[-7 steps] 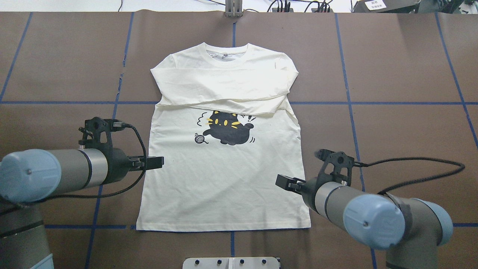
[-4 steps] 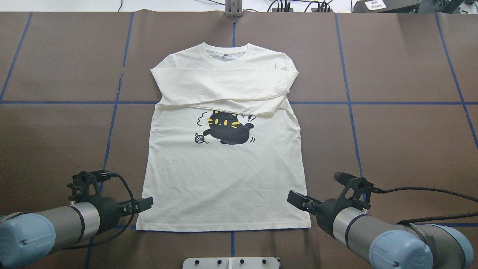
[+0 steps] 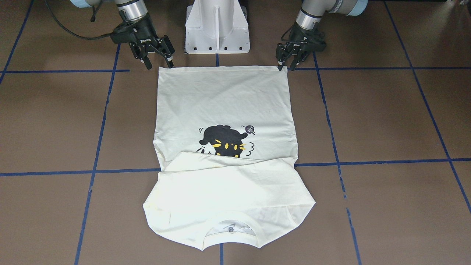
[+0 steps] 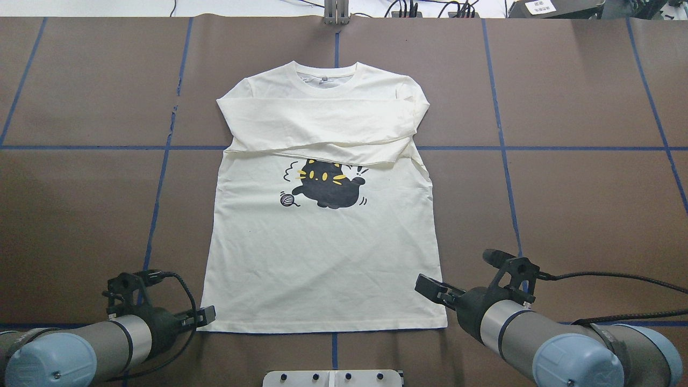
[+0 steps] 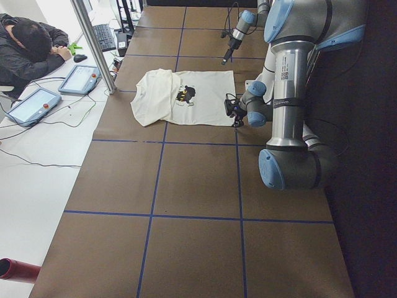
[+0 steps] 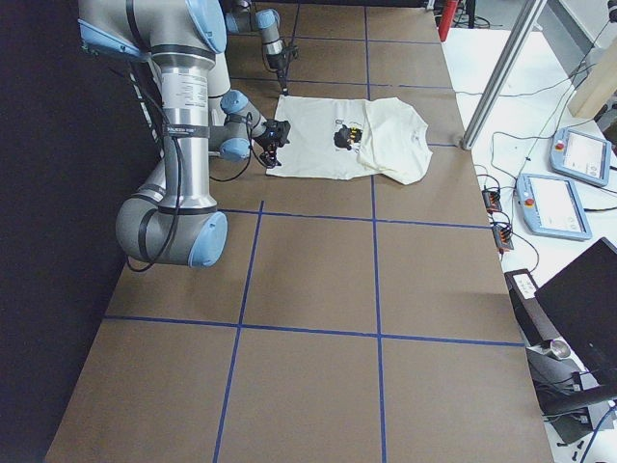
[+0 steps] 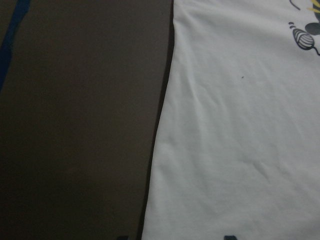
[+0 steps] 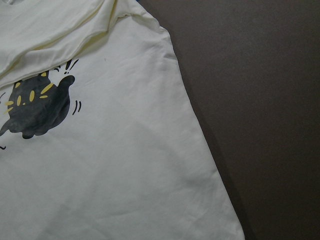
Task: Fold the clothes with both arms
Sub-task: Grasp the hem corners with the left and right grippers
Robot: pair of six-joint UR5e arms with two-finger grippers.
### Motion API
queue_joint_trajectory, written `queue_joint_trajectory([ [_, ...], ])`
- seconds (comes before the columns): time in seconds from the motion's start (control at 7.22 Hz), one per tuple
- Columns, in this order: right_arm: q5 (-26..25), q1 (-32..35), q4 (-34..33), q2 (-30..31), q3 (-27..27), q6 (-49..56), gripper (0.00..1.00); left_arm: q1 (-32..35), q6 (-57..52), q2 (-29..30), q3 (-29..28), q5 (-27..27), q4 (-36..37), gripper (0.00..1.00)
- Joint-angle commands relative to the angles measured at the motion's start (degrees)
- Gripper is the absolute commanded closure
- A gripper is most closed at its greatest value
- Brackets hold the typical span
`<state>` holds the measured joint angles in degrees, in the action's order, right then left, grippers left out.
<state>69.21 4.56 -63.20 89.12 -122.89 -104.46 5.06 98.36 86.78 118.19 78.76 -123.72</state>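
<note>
The cream-white shirt (image 4: 322, 258) lies flat on the brown table, cat print (image 4: 328, 185) up and both sleeves folded across the chest (image 3: 228, 184). My left gripper (image 4: 208, 316) is open at the hem's left corner (image 3: 286, 67). In the left wrist view its fingertips (image 7: 229, 237) straddle the shirt's side edge (image 7: 240, 140). My right gripper (image 4: 427, 285) is open beside the hem's right corner (image 3: 159, 65), holding nothing. The right wrist view shows only the shirt's right edge (image 8: 125, 165) and part of the print.
The white pedestal base (image 3: 217, 25) stands just behind the hem. Blue tape lines (image 4: 500, 148) grid the table. At the far side a person (image 5: 31, 43) sits by tablets (image 5: 80, 77) and a metal post (image 5: 96, 46).
Both grippers have drawn back along the shirt's sides toward the hem. The left went from mid-side to the hem corner; the right moved less. The shirt has not moved.
</note>
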Motion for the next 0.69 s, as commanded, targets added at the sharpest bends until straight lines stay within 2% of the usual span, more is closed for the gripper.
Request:
queue_joint_trajectory([
  [0.0, -0.2, -0.1, 0.1, 0.0, 0.5, 0.0, 0.02, -0.6, 0.6, 0.1, -0.6, 0.0, 0.2, 0.43],
  [0.42, -0.2, -0.1, 0.1, 0.0, 0.6, 0.0, 0.02, -1.1, 0.7, 0.8, -1.7, 0.0, 0.2, 0.43],
  [0.55, -0.2, -0.1, 0.1, 0.0, 0.6, 0.0, 0.02, -1.3, 0.7, 0.8, -1.7, 0.0, 0.2, 0.48],
])
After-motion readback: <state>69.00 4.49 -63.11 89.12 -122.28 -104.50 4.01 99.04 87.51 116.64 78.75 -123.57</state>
